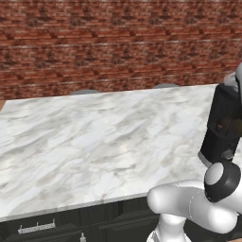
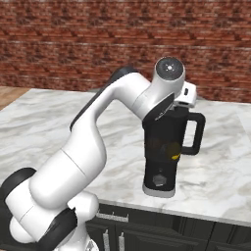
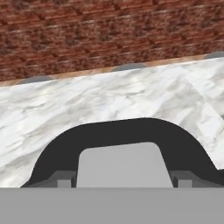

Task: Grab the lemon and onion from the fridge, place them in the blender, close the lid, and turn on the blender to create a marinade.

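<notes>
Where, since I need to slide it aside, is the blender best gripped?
By its handle, coming from the right in the right base view: that upright loop stands clear of the blender, whose boxy jar looks too wide for the fingers.

Tabletop [image 1: 85, 137]: polished white-grey marble, smooth, faint sheen.
Blender [image 2: 164, 147]: dark translucent jar, matt black base with a thin light grey bottom rim.
Lid [image 3: 122, 144]: matt black, grey centre.
Wall [image 1: 118, 47]: rough red brick.

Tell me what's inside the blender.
Through the dark blender wall, a yellow spot shows low at the right, likely the lemon. Anything else inside is hidden; the arm covers the top.
</notes>
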